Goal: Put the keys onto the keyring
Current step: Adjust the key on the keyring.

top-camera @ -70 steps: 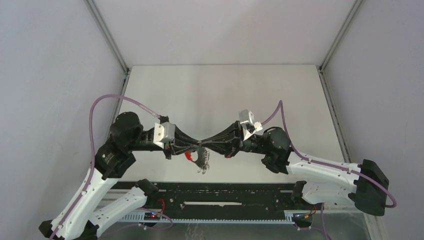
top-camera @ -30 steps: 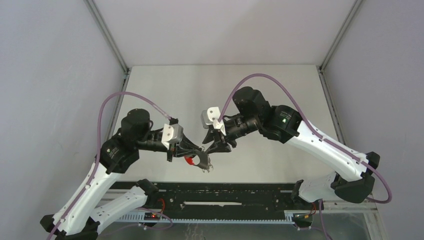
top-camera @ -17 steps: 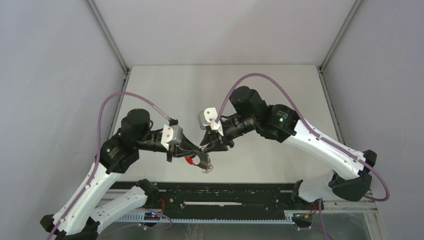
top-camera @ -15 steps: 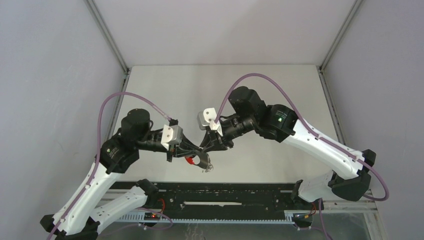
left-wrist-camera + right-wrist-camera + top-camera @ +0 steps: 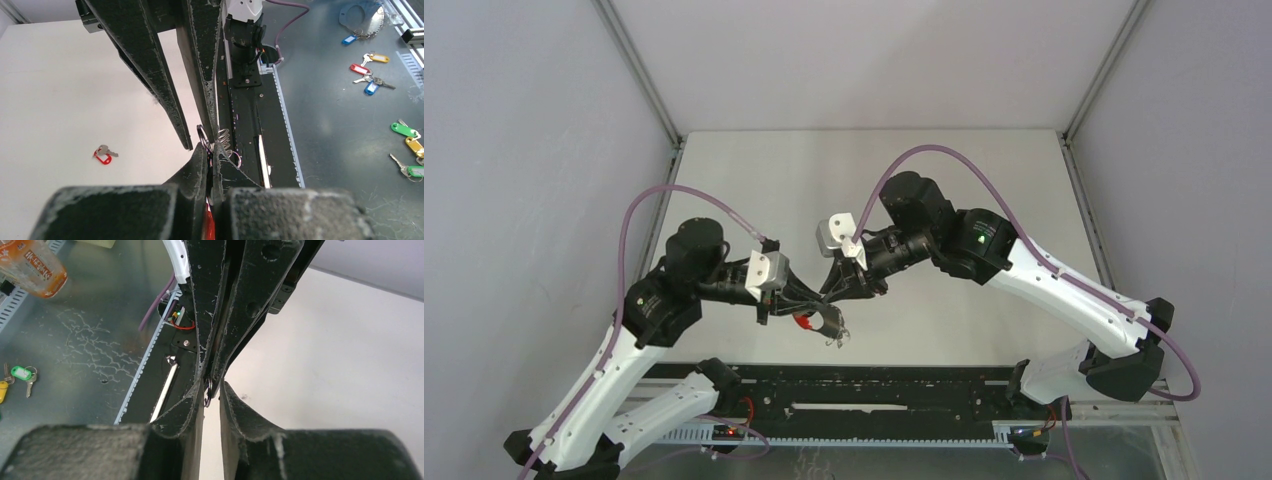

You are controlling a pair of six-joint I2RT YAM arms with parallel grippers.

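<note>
Keyring (image 5: 201, 134) w/ red strap (image 5: 802, 319) pinched in left gripper (image 5: 210, 152), jaws pressed together, empty metal rings dangling just beside its tips. Right gripper (image 5: 212, 385) tip-to-tip w/ left gripper, jaws narrowly spread, flanking keyring.

2 arms (image 5: 624, 360) (image 5: 1064, 295), 1 keyring (image 5: 803, 320), several keys (image 5: 836, 338).

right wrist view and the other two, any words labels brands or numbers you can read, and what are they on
Orange container: dark print runs across its label, too blurred to read.
Coloured key tags on the grey surface: no writing can be made out on them, too small.
Nothing readable on the arms, the cables or the table in any view.
</note>
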